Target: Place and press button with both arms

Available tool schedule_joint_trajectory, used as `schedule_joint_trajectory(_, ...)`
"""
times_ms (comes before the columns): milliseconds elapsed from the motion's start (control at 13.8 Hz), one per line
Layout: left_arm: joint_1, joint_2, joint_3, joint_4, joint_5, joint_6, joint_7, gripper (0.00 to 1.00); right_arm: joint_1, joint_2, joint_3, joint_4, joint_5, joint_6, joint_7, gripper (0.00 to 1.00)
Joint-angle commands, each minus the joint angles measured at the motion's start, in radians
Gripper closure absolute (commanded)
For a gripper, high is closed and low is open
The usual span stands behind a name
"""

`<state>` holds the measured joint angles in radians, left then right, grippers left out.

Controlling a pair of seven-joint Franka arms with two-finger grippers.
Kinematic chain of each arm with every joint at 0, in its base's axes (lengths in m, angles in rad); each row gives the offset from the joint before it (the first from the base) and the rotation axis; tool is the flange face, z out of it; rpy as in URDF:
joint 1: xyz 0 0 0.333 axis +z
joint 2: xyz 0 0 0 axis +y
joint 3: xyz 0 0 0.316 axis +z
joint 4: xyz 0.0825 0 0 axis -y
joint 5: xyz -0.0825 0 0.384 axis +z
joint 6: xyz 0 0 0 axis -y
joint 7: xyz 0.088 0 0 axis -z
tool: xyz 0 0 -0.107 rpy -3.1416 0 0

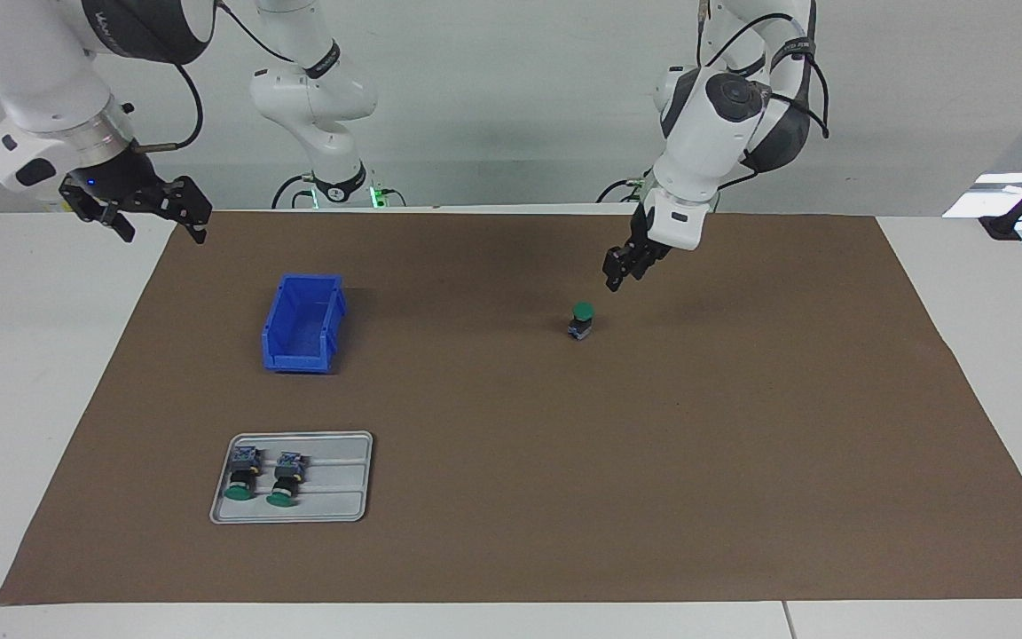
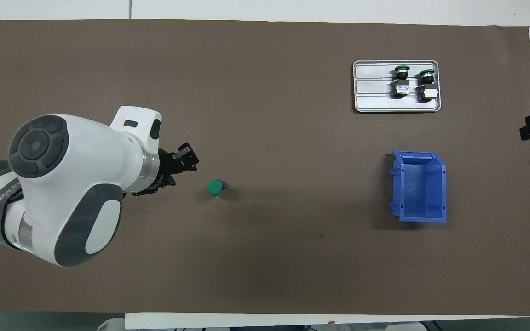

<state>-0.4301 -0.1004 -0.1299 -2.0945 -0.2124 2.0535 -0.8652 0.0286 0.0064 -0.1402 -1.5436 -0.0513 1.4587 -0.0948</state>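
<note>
1. One button point(image 1: 580, 320) stands upright on the brown mat point(image 1: 511, 497), green cap up, just below and beside my left gripper point(image 1: 614, 278), not touching it.
2. Left gripper hangs raised, holding nothing; its fingers are open, but I cannot tell how far or whether they are moving.
3. Right gripper point(image 1: 159, 219) waits open over the table's edge, well apart.

- button point(image 1: 580, 320): green round cap facing up, black barrel, grey-blue block at base
- standing upright on brown mat, toward left arm's end, untouched
</note>
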Motion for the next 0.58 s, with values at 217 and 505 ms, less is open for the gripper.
schedule_joint_trajectory(217, -0.071, 0.065, 0.007, -0.045, 0.027, 0.106, 0.091, 0.98, -0.001, -0.025, -0.001, -0.029, 0.004, 0.009, -0.008, 0.02)
schedule_joint_trajectory(505, -0.081, 0.103, 0.007, -0.064, 0.027, 0.154, 0.089, 0.99, -0.001, -0.025, -0.001, -0.029, 0.004, 0.009, -0.008, 0.02)
